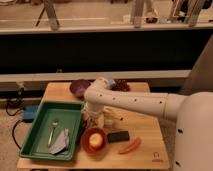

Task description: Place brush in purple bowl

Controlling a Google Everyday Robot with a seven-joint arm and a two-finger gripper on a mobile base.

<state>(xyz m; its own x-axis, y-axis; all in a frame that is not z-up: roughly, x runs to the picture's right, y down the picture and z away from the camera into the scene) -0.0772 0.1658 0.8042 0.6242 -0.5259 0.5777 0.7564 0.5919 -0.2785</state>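
Note:
The purple bowl (79, 87) stands at the back left of the wooden table (145, 127), plain and deep. My white arm reaches in from the right and bends down in front of the bowl. My gripper (94, 118) hangs low over the table, between the green tray and the orange-red bowl. A pale, partly hidden object (111, 118) lies just to its right; I cannot tell if it is the brush. A flat black oblong thing (118, 136) lies on the table to the front right of the gripper.
A green tray (37, 145) at the left holds a fork (52, 131) and a grey cloth (61, 143). An orange-red bowl (94, 140) with a yellow thing stands at the front. A carrot-like orange piece (130, 146) lies to the right of it. A dark red thing (120, 85) sits behind the arm.

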